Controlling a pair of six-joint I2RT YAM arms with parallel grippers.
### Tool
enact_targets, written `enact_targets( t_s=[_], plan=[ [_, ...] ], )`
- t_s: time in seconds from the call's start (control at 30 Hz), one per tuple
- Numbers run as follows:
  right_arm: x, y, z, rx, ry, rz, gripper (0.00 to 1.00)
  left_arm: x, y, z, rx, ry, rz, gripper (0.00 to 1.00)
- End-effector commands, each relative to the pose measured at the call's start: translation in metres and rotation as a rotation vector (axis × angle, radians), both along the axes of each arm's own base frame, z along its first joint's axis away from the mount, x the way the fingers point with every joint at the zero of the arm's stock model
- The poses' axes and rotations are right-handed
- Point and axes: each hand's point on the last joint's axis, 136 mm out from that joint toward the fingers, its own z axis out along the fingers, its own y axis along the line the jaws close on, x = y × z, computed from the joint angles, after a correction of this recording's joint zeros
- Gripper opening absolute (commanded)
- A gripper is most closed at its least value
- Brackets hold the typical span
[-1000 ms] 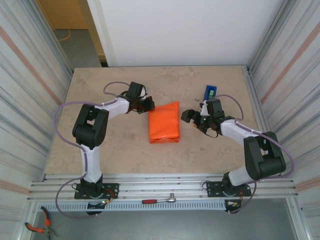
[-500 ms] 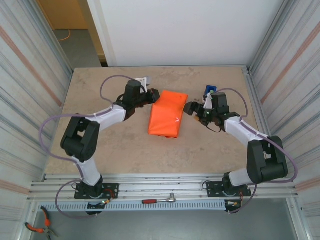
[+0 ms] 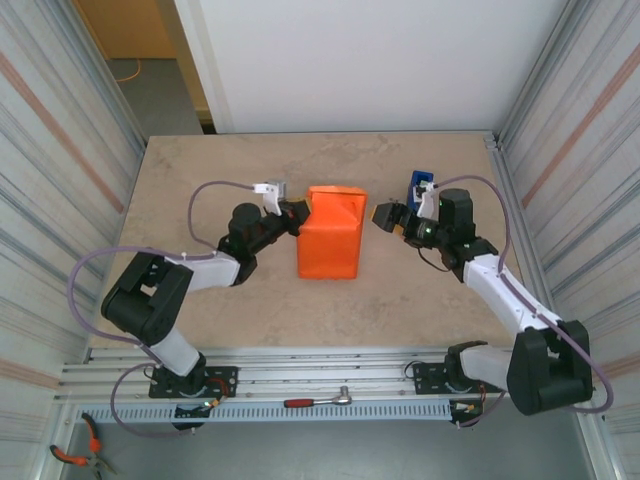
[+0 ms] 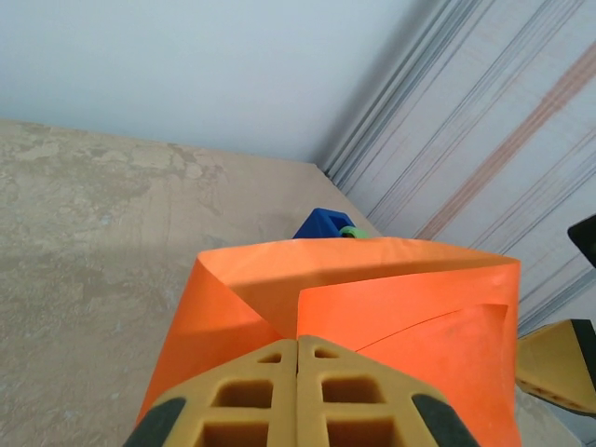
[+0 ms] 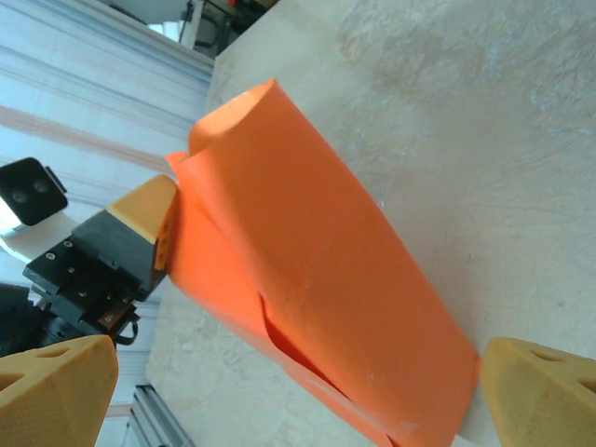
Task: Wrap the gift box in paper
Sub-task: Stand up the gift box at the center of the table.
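Orange paper (image 3: pixel 330 240) sits mid-table, folded into a tall parcel standing upright. The top end is open, with creased flaps standing up. The gift box must be inside; it cannot be told from the wrapping, both being the same orange.

Left gripper (image 3: pixel 295 214) comes in from the left, fingers pressed together, tips against the top-left edge of the parcel. Whether a paper edge is pinched between them cannot be told. Its arm lies low across the left half of the table (image 3: pixel 200 170), with a purple cable (image 3: pixel 200 200) looping over it.

Right gripper (image 3: pixel 388 218) is on the other side, jaws spread wide and holding nothing, just beside the top-right corner of the parcel. From its wrist camera, the parcel lies across the gap between its two tan fingers (image 5: pixel 56 382), with the left gripper's tan tip showing beyond.

Blue tape dispenser (image 3: pixel 420 185) stands just behind the right wrist, toward the far right, close enough to crowd that arm.

Off the table, a red-handled ratchet (image 3: pixel 320 400) lies on the near rail, and orange-handled pliers (image 3: pixel 75 455) lie at the near-left corner.
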Motion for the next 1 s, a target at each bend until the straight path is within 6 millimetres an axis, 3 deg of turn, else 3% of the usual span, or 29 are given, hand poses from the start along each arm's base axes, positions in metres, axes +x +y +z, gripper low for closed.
enact_targets(
  t_s=[0.0,0.33,0.5,0.6,0.7,0.77,0.87,0.97],
  plan=[
    [-0.012,0.002,-0.001,-0.004,-0.01,-0.003,0.98,-0.02,0.002,0.034,-0.057,-0.144,-0.024,0.0],
    [-0.03,0.039,0.003,-0.119,-0.094,0.081,0.98,-0.056,0.014,0.027,-0.059,-0.128,-0.018,0.0],
    [-0.026,0.052,0.0,-0.143,-0.101,0.109,0.98,-0.067,0.013,0.026,-0.04,-0.121,-0.012,0.07],
    [-0.021,0.059,-0.003,-0.143,-0.1,0.121,0.98,-0.068,0.015,0.027,-0.043,-0.117,0.001,0.23],
    [-0.017,0.065,-0.008,-0.144,-0.092,0.132,0.98,-0.068,0.026,0.034,-0.055,-0.12,0.056,0.59],
    [-0.016,0.068,-0.01,-0.144,-0.088,0.14,0.98,-0.068,0.039,0.041,-0.054,-0.125,0.118,0.77],
    [-0.017,0.072,-0.009,-0.139,-0.092,0.15,0.98,-0.071,0.062,0.048,-0.018,-0.119,0.21,0.89],
    [-0.019,0.074,-0.006,-0.134,-0.095,0.153,0.98,-0.076,0.086,0.056,0.011,-0.098,0.314,0.94]
  ],
)
